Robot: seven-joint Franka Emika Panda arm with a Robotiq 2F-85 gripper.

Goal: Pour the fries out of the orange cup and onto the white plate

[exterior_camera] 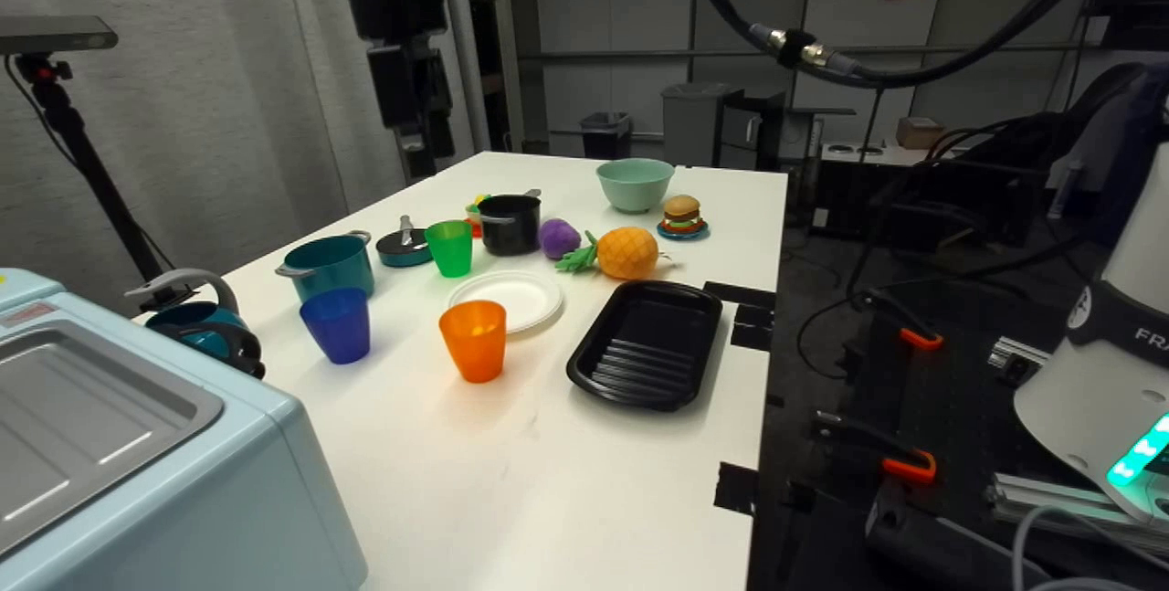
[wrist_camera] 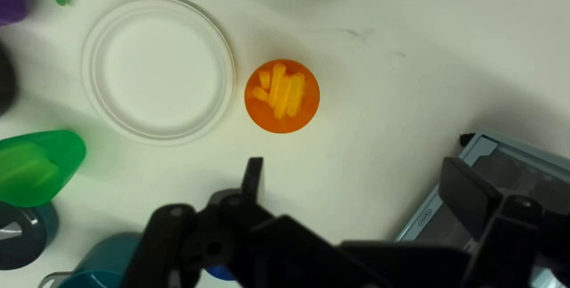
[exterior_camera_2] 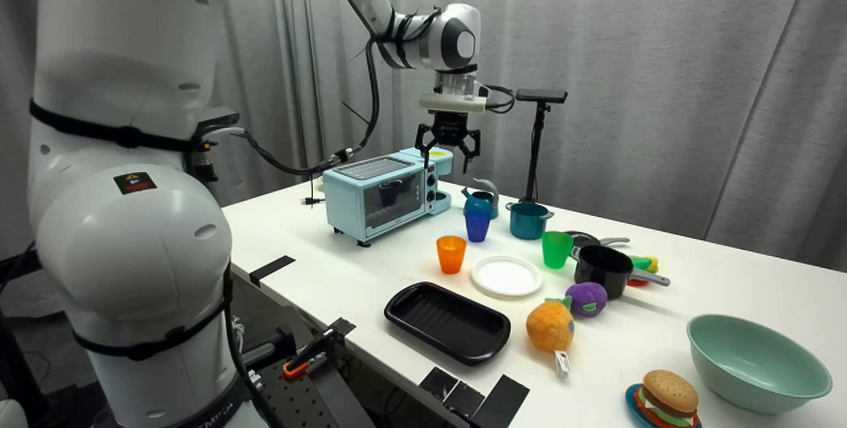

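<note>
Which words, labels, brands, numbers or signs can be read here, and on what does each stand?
"FRA", cut off by the edge: robot base.
"EMI", rest unclear: the base's black band.
Warning triangle: arm sticker; its text too small.
Too small to read: oval logo and red label on the toaster oven, tag on the toy pineapple.

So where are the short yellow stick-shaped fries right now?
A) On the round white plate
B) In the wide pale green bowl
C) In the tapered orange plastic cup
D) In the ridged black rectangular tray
C, since the wrist view looks down into the tapered orange plastic cup and shows the short yellow stick-shaped fries lying inside it.
</note>
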